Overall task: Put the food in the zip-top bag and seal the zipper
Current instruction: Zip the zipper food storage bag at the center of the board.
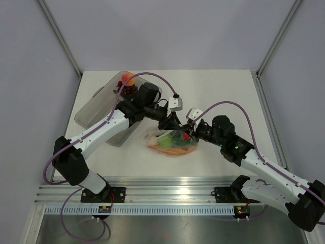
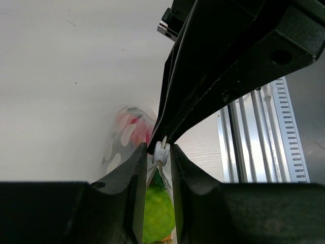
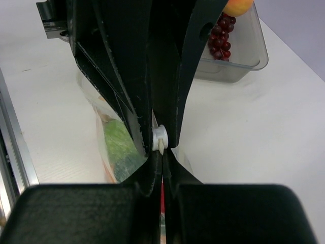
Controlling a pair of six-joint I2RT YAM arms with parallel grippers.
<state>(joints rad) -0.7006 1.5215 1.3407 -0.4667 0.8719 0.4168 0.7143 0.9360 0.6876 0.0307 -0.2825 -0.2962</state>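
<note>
The clear, white-spotted plastic zip-top bag is held upright, lengthwise left-right, mouth turned up. Its white-tabbed zipper, seen only in wrist views, is clamped by the left gripper and the right gripper.

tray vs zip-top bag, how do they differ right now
The tray is rigid and grey-tinted; the zip-top bag is floppy, spotted and pinched at its mouth by the left gripper and right gripper. The tray holds grapes and a peach; the bag holds green food. Both are see-through.

Boxed in by plain grey walls and slim metal posts; floored by a pale worktop, edged nearside with an aluminium rail; evenly lit.
</note>
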